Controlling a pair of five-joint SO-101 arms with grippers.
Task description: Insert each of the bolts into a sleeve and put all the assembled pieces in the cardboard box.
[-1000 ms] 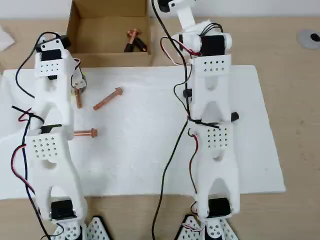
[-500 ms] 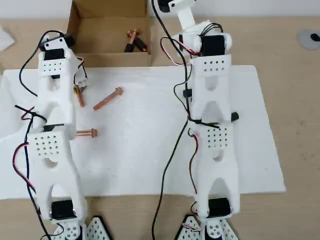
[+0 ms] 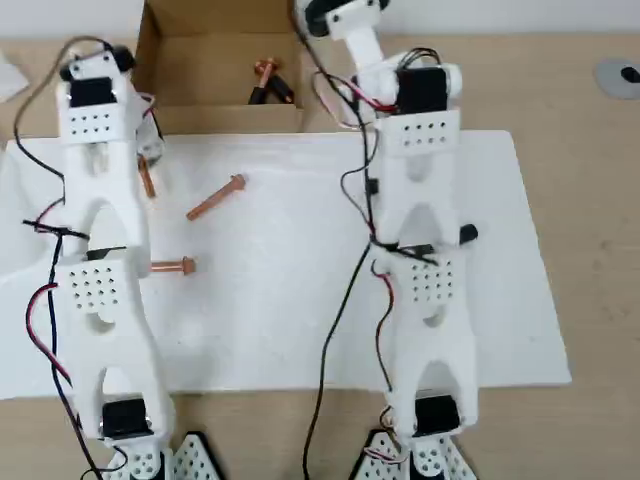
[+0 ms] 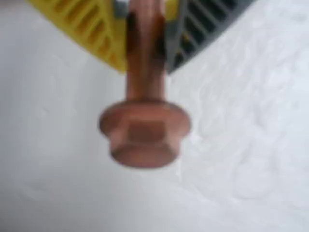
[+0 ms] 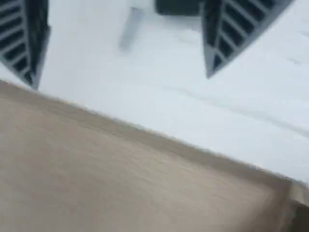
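High view: you look straight down over the table (image 3: 590, 200) from well above, with the arm bases at the lower edge and the cardboard box (image 3: 150, 60) at the upper. Left wrist view: you look along the left fingers (image 4: 82, 29), very near, onto the white sheet (image 4: 251, 145). The bolt (image 4: 144, 128) they clamp points its head at the lens. Sheet and bolt are shared with the high view. Right wrist view: you look out between the spread right fingers (image 5: 227, 34), near, onto a white surface (image 5: 145, 63) meeting a tan surface (image 5: 120, 183). Their place in the high view cannot be told.
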